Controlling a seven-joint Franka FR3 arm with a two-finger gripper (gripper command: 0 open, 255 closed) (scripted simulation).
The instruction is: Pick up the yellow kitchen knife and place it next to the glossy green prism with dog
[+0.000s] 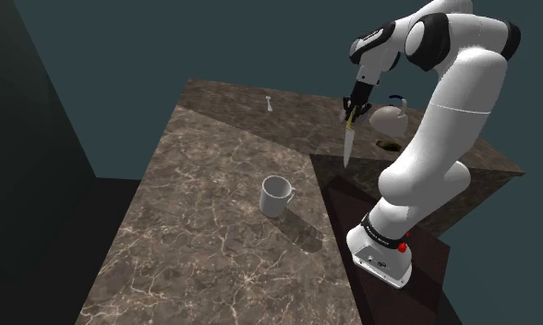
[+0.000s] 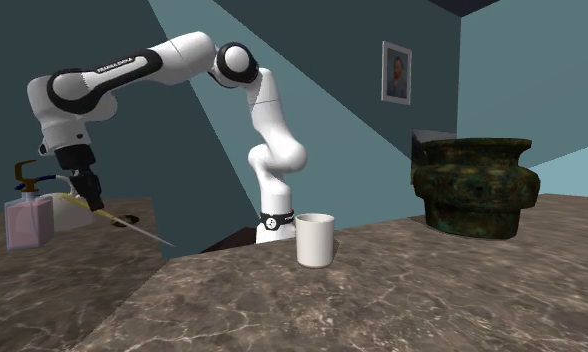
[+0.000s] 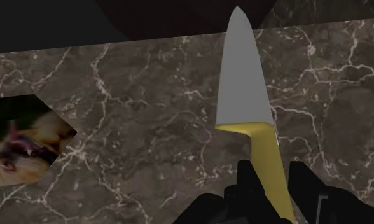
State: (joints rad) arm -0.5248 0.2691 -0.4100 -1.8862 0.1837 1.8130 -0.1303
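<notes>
Holding the yellow-handled knife by its handle, the black gripper is hanging above the marble counter, its 2 fingers pressing the handle from both sides. The grey blade is pointing downward, clear of the counter. The green prism with the dog picture is standing apart from the knife. In the second exterior view, 1 white mug is showing to the right of the knife.

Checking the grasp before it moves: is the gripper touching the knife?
Touching. The wrist view shows the gripper clasping the knife by its yellow handle, between the two black fingers.
</notes>
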